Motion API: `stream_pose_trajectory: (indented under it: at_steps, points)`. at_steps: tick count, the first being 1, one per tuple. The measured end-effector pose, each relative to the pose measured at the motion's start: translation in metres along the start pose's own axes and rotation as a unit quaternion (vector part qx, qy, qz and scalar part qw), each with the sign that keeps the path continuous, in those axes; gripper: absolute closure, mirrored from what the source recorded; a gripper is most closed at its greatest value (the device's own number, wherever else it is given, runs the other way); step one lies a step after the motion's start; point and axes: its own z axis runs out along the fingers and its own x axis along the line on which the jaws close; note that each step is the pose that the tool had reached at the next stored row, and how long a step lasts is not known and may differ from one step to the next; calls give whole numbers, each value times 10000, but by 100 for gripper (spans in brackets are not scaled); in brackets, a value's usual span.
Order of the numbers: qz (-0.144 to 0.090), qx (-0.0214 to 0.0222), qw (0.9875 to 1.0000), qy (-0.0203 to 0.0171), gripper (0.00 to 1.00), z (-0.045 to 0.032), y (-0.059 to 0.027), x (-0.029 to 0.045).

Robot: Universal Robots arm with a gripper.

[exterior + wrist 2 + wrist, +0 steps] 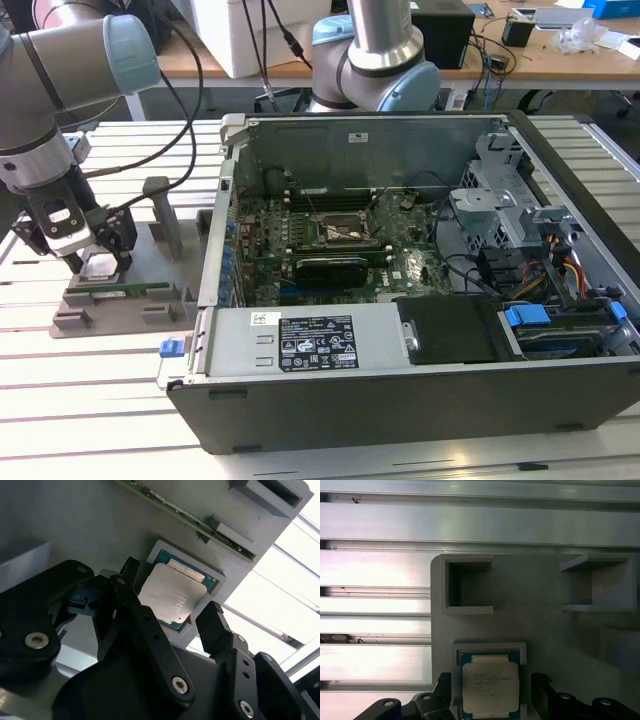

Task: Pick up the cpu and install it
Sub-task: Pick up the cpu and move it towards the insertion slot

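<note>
Silver-topped cpu lies flat in the grey holder's recess on the table. The gripper straddles it, fingers apart, seemingly not yet touching. This is the pick-up step; gripping calls for square, gentle closure on its edges.

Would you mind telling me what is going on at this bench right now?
A robot arm is working on the cpu, which lies flat in its pocket on a grey holder beside an open computer case. The gripper hangs just over the chip with its fingers open on either side, not closed on it. The cpu has not yet been lifted from the holder.
</note>
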Motion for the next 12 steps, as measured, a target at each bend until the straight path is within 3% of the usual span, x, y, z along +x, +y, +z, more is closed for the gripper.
stream_pose_trajectory:
  at_steps: [12]
  points:
    - [-10,-5,10000,0,28,25,1,7]
